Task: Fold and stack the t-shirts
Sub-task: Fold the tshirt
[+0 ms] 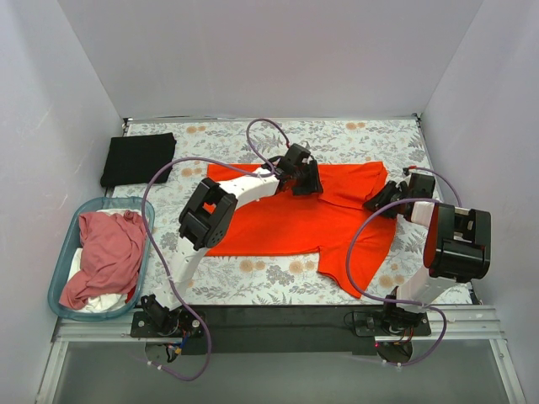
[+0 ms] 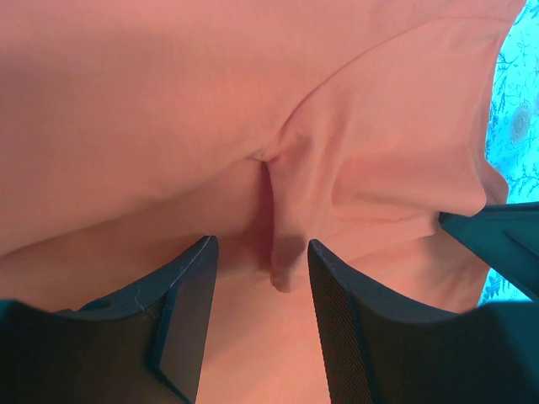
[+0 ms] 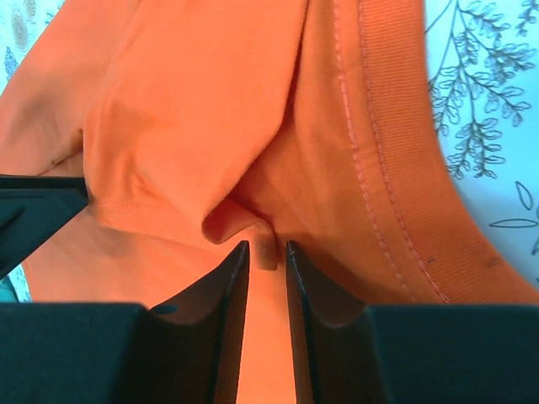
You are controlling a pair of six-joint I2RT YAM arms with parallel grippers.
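Matt, stitched orange-red cloth t-shirt [image 1: 286,223]; smooth teal plastic basket [image 1: 109,200]; floral-printed table cover [image 1: 253,273]

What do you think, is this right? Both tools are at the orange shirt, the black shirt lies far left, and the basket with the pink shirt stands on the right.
No: the top external view shows the basket with the pink shirt on the left. The rest holds: left tool, right tool, orange shirt, black shirt.
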